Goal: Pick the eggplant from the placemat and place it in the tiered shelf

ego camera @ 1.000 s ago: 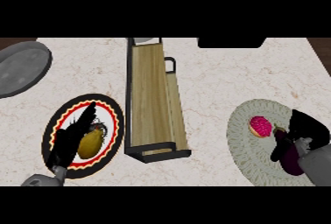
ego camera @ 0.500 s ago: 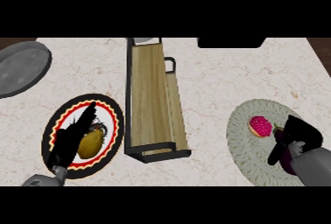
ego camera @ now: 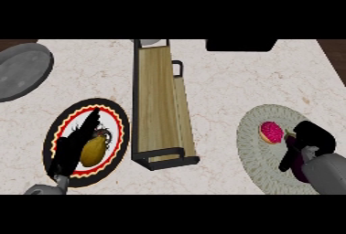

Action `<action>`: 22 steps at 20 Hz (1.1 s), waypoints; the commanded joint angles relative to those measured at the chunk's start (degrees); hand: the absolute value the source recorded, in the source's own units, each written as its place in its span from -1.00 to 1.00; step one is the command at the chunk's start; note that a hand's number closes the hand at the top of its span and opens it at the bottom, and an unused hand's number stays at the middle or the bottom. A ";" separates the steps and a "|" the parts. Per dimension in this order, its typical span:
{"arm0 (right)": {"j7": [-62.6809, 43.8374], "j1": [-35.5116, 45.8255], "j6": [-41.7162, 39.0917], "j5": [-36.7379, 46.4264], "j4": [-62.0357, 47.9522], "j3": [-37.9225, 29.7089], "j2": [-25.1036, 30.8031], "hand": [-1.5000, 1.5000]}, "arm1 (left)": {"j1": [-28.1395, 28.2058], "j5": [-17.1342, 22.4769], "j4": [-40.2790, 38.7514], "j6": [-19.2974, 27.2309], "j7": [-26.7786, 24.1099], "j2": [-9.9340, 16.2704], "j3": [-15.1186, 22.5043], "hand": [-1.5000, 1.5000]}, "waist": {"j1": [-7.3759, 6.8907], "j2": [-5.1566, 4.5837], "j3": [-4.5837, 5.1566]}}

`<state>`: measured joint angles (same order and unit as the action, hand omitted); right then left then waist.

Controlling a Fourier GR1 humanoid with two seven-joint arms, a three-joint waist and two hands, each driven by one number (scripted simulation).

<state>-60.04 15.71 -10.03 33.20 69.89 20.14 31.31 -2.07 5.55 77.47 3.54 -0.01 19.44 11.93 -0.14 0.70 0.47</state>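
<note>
The eggplant [ego camera: 292, 157] lies on the round placemat [ego camera: 260, 171] beside a pink-topped donut [ego camera: 272, 132], and my right hand [ego camera: 312, 139] curls down over it to grip before lifting toward the tiered shelf [ego camera: 159, 105]. My left hand [ego camera: 73, 145] rests open over the patterned plate [ego camera: 116, 119], out of the way.

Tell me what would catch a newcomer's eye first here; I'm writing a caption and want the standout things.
The long wooden tiered shelf runs down the counter's middle. To its right, the right hand is on the dark eggplant on the round placemat, beside a pink round item. At the left, the left hand rests open over a red-and-yellow-rimmed plate with a yellowish item.
</note>
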 commanded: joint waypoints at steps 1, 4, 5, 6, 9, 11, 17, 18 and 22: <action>-2.57 2.33 0.08 4.29 -4.04 0.04 -4.55 1.00 | 1.75 -0.11 2.31 -1.66 2.23 -0.12 -0.60 0.00 | -0.28 -0.71 -0.47; -2.06 1.48 1.27 7.25 -2.86 -0.07 -5.24 1.00 | 1.42 0.04 2.01 -2.78 2.82 -0.29 -1.68 0.00 | -0.08 -0.69 -0.47; -3.47 0.17 -1.62 7.38 1.87 -0.92 -2.33 1.00 | 2.51 -1.83 3.43 -0.60 3.54 -1.55 -0.61 0.00 | 0.12 -0.61 -0.45; -1.48 1.22 2.09 10.09 -3.34 -0.88 -3.84 1.00 | 0.89 -1.63 2.14 -1.87 3.14 -1.24 -1.25 0.00 | -0.03 -0.70 -0.47; -5.10 0.47 -1.70 10.68 4.98 -2.89 -1.87 1.00 | 1.89 -2.56 5.21 -1.44 5.32 -2.23 -0.42 0.00 | 0.19 -0.60 -0.45; 7.34 8.38 -4.04 10.06 1.20 1.62 -2.68 1.00 | 0.91 -0.37 -0.16 -4.21 1.08 -0.87 -2.26 0.00 | -1.47 -1.12 -0.43; 38.96 15.08 -9.65 4.91 14.66 14.00 -3.89 1.00 | -1.55 -2.02 3.05 -4.84 2.85 -2.41 1.91 0.00 | -10.70 -2.39 -1.05; 43.57 16.13 -10.75 3.43 15.86 14.53 -3.29 1.00 | -2.05 -2.00 3.23 -5.03 2.96 -2.42 1.99 0.00 | -10.30 -2.37 -1.05; 61.69 22.39 -11.35 -1.77 20.01 11.88 0.72 1.00 | -2.71 -2.66 2.10 -3.74 3.30 -3.37 2.01 0.00 | -7.21 -2.36 -0.96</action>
<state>-13.62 32.94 -20.11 35.37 86.09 32.19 29.84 -4.02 3.54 80.27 -0.85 2.99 16.93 13.40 -8.14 -1.37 -0.43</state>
